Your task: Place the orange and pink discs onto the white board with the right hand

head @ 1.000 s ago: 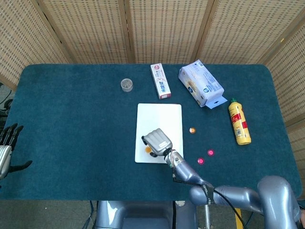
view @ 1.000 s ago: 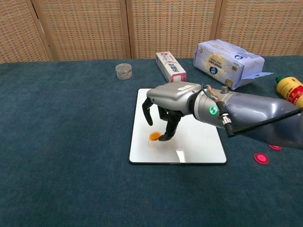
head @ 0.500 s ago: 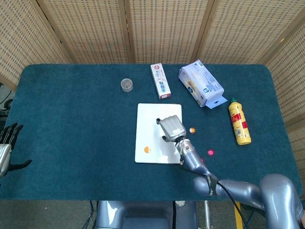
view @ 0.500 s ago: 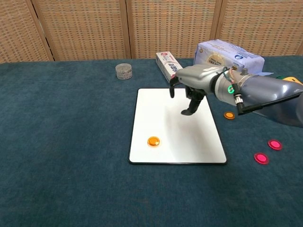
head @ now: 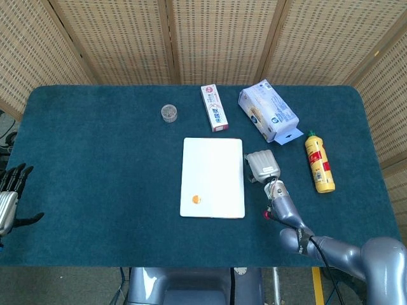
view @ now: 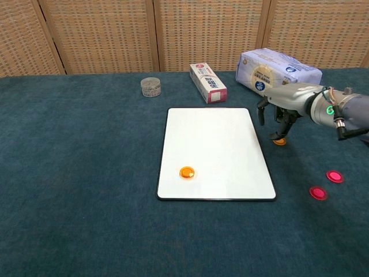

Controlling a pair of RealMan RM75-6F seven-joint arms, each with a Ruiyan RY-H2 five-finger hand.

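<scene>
- Orange already shows on the white board [view: 216, 151]: one orange disc [view: 186, 172] lies flat near its front left corner, and nothing is touching it. I count that part done.
- A second orange disc [view: 279, 141] lies on the blue cloth just beside the board's right edge. In the chest view my right hand [view: 281, 109] is right over it, fingers [view: 285, 131] curled downward and their tips at or just above the disc.
- I cannot tell whether those fingertips have hold of the disc. It looks flat on the cloth, so I judge it not yet lifted. From the head view the back of my hand [head: 261, 166] hides it completely.
- Two pink discs sit on the cloth nearer my side, well apart from the board: one [view: 334, 176] further right, the other [view: 317, 193] just beside it and closer to the front edge. Neither is touched.
- By my reckoning one of four discs is placed; three remain, and I am starting on the second orange one.
- My left hand [head: 9, 197] is held still in the air by the far left edge of the table, fingers spread, holding nothing.
- The toothpaste box [view: 208, 82], tissue pack [view: 277, 69], small jar [view: 150, 87] and yellow bottle [head: 319, 162] stand behind and to the right, out of my way.
</scene>
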